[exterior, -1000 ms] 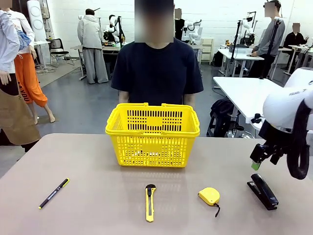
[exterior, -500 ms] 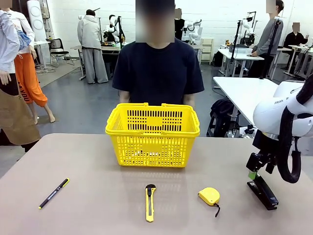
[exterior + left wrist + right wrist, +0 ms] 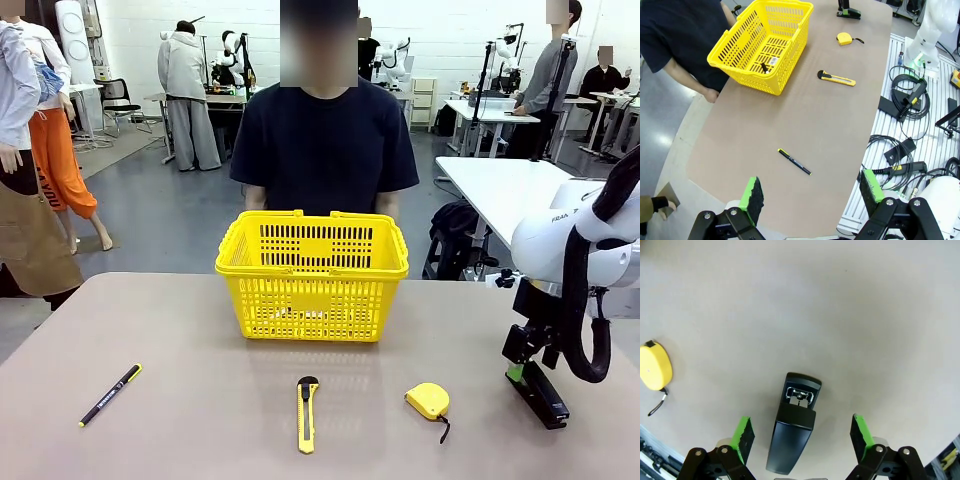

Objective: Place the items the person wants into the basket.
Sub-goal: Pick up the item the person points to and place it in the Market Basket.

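The yellow basket (image 3: 312,300) stands mid-table in front of the person (image 3: 322,140). In the left wrist view a small dark-and-white marker (image 3: 765,66) lies on the floor of the basket (image 3: 790,60). The dark stapler (image 3: 542,394) lies at the front right. My right gripper (image 3: 520,366) is down over its far end. In the right wrist view the stapler (image 3: 792,432) sits between the green pads (image 3: 744,437) with a gap on each side, so my right gripper (image 3: 802,434) is open. The yellow tape measure (image 3: 428,400) lies left of the stapler. My left gripper (image 3: 812,192) hangs open high above the table's left end.
A yellow-and-black utility knife (image 3: 307,413) lies in front of the basket, and a thin black pen (image 3: 110,395) lies at the front left. The person's hand (image 3: 710,95) rests at the far table edge. Cables (image 3: 905,100) lie on the slatted floor beside the table.
My right gripper has come down and a little left, from above the stapler to straddling its far end. The items on the table have not moved.
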Controlling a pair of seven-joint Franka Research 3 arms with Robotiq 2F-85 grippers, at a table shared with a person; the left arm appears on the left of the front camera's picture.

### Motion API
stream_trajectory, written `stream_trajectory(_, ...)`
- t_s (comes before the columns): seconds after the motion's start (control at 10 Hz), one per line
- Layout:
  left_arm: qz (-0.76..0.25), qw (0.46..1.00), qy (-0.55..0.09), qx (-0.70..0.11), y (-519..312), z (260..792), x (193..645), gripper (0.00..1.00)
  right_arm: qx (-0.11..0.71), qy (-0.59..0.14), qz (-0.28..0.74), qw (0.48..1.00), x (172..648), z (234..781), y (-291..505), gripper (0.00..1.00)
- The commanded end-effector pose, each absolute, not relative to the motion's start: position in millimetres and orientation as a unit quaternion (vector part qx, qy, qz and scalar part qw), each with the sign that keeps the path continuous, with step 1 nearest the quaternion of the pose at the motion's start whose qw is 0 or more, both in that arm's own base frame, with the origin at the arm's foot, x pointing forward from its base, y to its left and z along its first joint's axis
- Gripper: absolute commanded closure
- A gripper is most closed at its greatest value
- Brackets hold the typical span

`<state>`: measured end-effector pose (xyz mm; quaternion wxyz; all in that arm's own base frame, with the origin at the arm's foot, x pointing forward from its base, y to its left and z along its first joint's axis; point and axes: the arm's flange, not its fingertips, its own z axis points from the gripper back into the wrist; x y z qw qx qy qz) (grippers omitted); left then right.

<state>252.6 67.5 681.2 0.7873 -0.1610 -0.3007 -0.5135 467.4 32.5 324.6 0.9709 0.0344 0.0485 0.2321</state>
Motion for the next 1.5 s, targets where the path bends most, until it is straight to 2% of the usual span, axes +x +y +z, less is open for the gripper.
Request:
stream_trajectory(0.0, -0.515, 0.785, -0.302, -0.163, 67.0, 681.1, 251.9, 0.00, 0.021, 0.062, 0.242, 0.968, 469.5, 321.8, 28.0, 0.07)
stream_trajectory(0.1, -0.515, 0.785, -0.302, -0.163, 67.0, 681.1, 251.9, 0.00, 0.021, 0.064, 0.242, 0.968, 469.5, 323.0, 26.9, 0.59)
stream_trajectory(0.2, -0.515, 0.785, -0.302, -0.163, 67.0, 681.1, 251.9, 0.00, 0.025, 0.065, 0.237, 0.969, 470.7, 324.4, 26.7, 0.65)
stream_trajectory(0.3, -0.515, 0.785, -0.302, -0.163, 67.0, 681.1, 251.9, 0.00, 0.024, 0.069, 0.233, 0.970, 471.8, 325.3, 26.4, 1.00)
stream_trajectory(0.5, -0.515, 0.785, -0.302, -0.163, 67.0, 681.1, 251.9, 0.00, 0.024, 0.079, 0.223, 0.971, 474.4, 325.0, 24.1, 1.00)
stream_trajectory(0.6, -0.515, 0.785, -0.302, -0.163, 67.0, 681.1, 251.9, 0.00, 0.024, 0.081, 0.221, 0.972, 474.2, 325.7, 23.9, 0.85)
stream_trajectory(0.7, -0.515, 0.785, -0.302, -0.163, 67.0, 681.1, 251.9, 0.00, 0.022, 0.081, 0.219, 0.972, 473.9, 326.0, 23.7, 0.96)
stream_trajectory(0.8, -0.515, 0.785, -0.302, -0.163, 67.0, 681.1, 251.9, 0.00, 0.023, 0.086, 0.211, 0.973, 472.8, 329.0, 23.3, 1.00)
stream_trajectory(0.9, -0.515, 0.785, -0.302, -0.163, 67.0, 681.1, 251.9, 0.00, 0.036, 0.098, 0.175, 0.979, 470.3, 346.0, 22.6, 1.00)
stream_trajectory(1.1, -0.515, 0.785, -0.302, -0.163, 67.0, 681.1, 251.9, 0.00, 0.067, 0.108, 0.165, 0.978, 440.6, 418.5, 26.4, 1.00)
stream_trajectory(1.4, -0.515, 0.785, -0.302, -0.163, 67.0, 681.1, 251.9, 0.00, 0.071, 0.059, 0.151, 0.984, 400.6, 558.9, 28.6, 1.00)
